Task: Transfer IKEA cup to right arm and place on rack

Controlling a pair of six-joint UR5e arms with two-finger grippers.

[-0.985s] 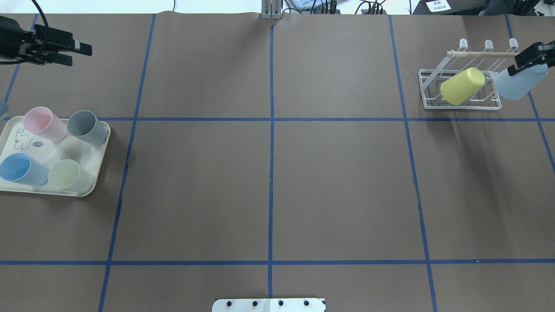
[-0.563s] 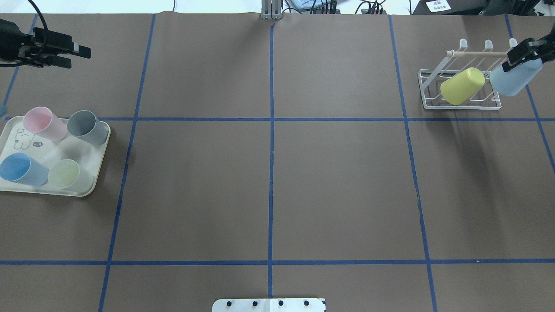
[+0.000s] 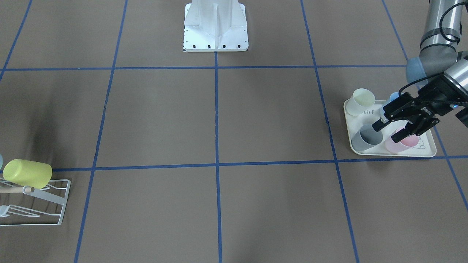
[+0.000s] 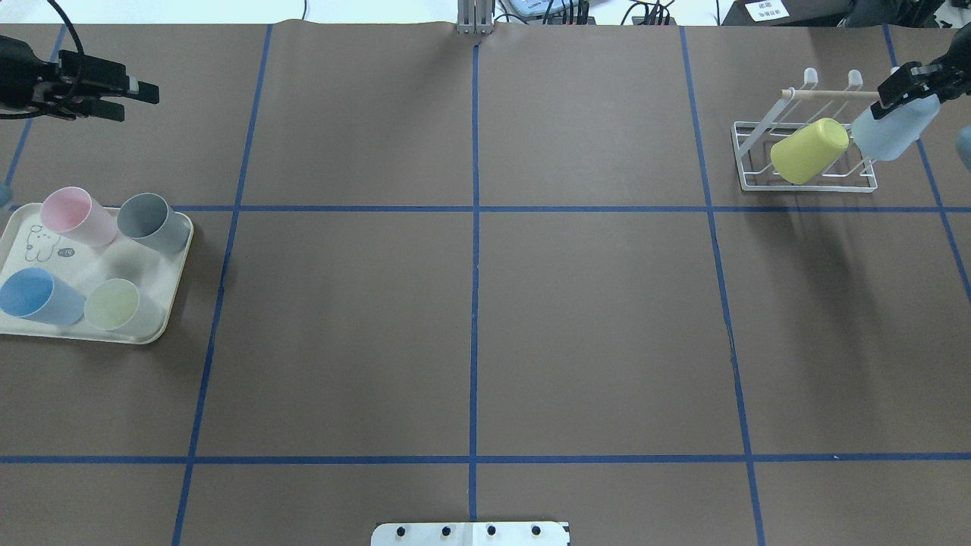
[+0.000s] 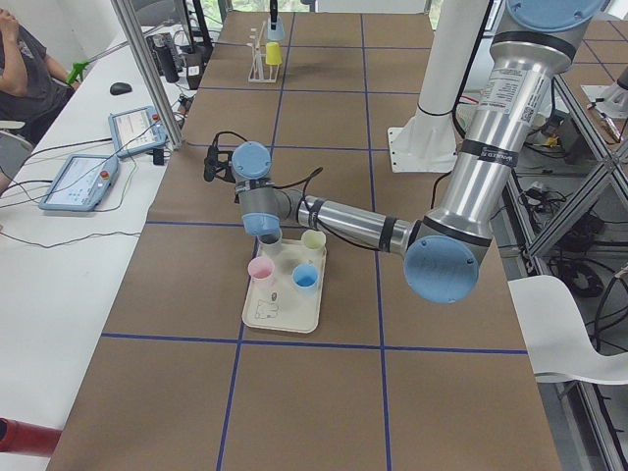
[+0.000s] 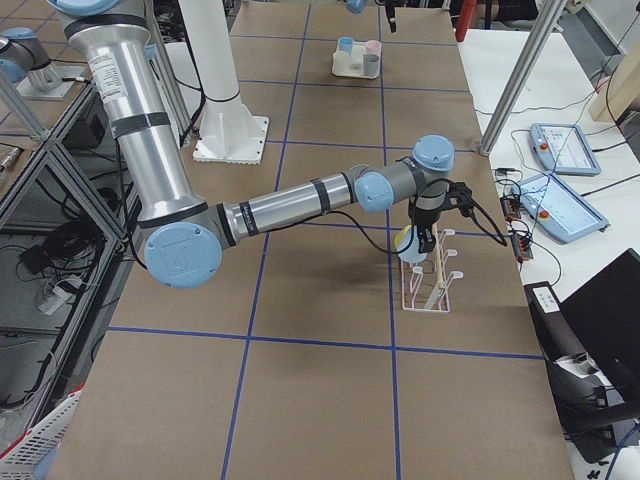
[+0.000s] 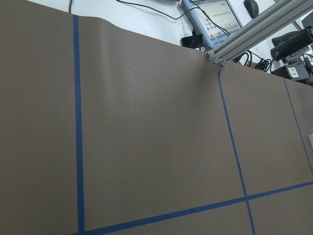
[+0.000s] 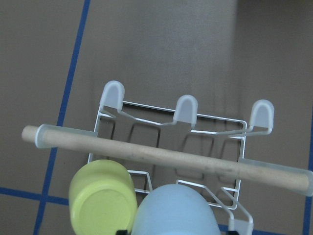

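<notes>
My right gripper (image 4: 891,102) is shut on a pale blue cup (image 4: 889,130) and holds it tilted, bottom up, at the right end of the white wire rack (image 4: 758,182). The right wrist view shows this cup (image 8: 173,210) just in front of the rack's wooden dowel (image 8: 161,157), beside a yellow cup (image 8: 102,205). The yellow cup (image 4: 808,150) rests upside down on the rack. My left gripper (image 4: 139,104) is open and empty at the far left; in the front-facing view it (image 3: 385,133) hangs above the tray.
A cream rabbit-print tray (image 4: 155,334) at the left holds a pink cup (image 4: 76,216), a grey cup (image 4: 152,221), a blue cup (image 4: 38,296) and a pale green cup (image 4: 117,303). The robot's white base plate (image 4: 470,533) sits at the near edge.
My right gripper has carried the pale blue cup left and farther back, closer to the rack's right end. The left gripper has barely shifted.
</notes>
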